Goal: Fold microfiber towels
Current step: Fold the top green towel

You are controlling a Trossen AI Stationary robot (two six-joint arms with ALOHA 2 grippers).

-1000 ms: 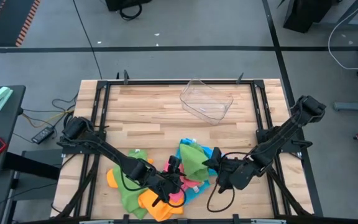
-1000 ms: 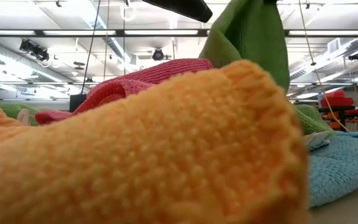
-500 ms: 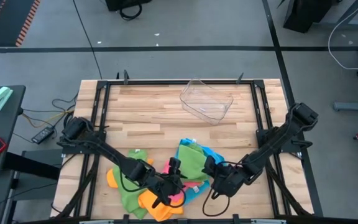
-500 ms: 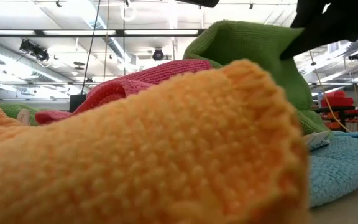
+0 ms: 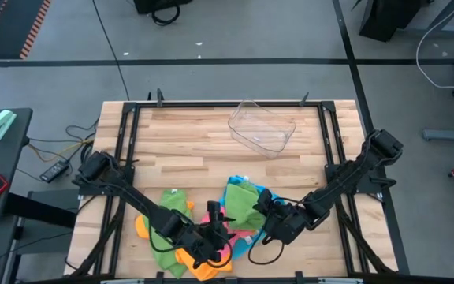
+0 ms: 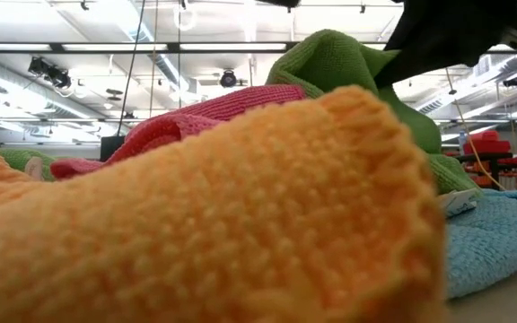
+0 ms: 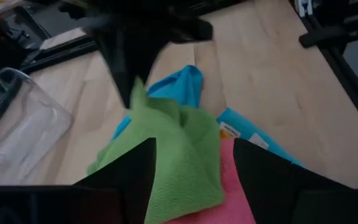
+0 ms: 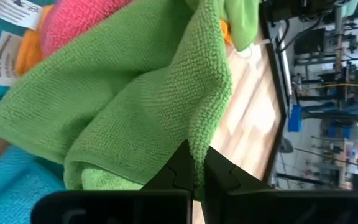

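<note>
Several microfiber towels lie heaped near the table's front edge. A green towel (image 5: 241,207) is on top, over a pink one (image 5: 225,246), a sky blue one (image 7: 180,84) and an orange one (image 5: 199,264). A second green towel (image 5: 168,233) lies on the heap's left. My right gripper (image 8: 196,155) is shut on the top green towel (image 8: 123,106) at the heap's right side. My left gripper (image 7: 194,146) is open at the heap's near left. Its fingers stand on either side of that towel's lower part (image 7: 179,180); whether they touch it I cannot tell. My right gripper pinches a raised point of the green towel, on its hemmed edge (image 8: 197,140), between its two fingers. It comes slanting down from the table's right. The towel drapes down from the pinch (image 7: 135,93), slack, and its lower part rests on the pink and blue towels.
A clear plastic tray (image 5: 262,126) stands at the far middle of the wooden table, apart from the heap. Bare wood (image 5: 187,142) lies between the tray and the towels. In the low view the orange towel (image 6: 196,224) fills most of the picture.
My right gripper has come down toward the heap and a little toward the table's left, still shut on the green towel. The towel's raised peak has sunk a little but still hangs from the pinch, over the pink towel. My left gripper has rolled at the wrist.
</note>
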